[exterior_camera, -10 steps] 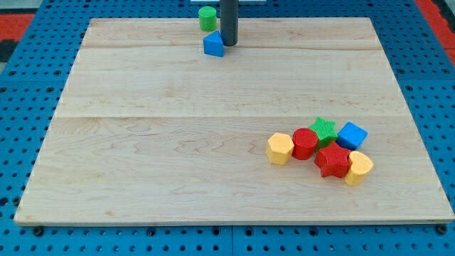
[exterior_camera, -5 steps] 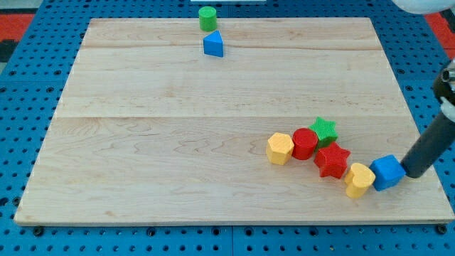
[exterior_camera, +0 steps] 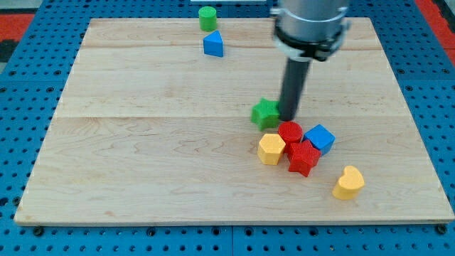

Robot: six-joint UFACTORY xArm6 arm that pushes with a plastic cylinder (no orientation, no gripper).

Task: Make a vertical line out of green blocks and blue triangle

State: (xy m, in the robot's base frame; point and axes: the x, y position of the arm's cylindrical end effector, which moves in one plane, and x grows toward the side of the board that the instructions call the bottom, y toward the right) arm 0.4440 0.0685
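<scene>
A green round block (exterior_camera: 207, 18) stands at the board's top edge, left of centre. A blue triangle (exterior_camera: 213, 44) lies just below it. A green star (exterior_camera: 265, 112) lies right of the board's middle. My tip (exterior_camera: 288, 117) rests right beside the star's right side, touching or nearly touching it, and just above the red round block (exterior_camera: 289, 133).
Below the tip lie a yellow hexagon block (exterior_camera: 271, 148), a red star (exterior_camera: 304, 157) and a blue cube (exterior_camera: 319, 138), packed together. A yellow heart (exterior_camera: 348, 183) lies apart at lower right. The wooden board (exterior_camera: 142, 163) sits on a blue pegboard.
My tip went from the blue triangle to the lower right, then to beside the green star. The star moved up-left out of the cluster; the blue cube, red blocks and yellow blocks shifted.
</scene>
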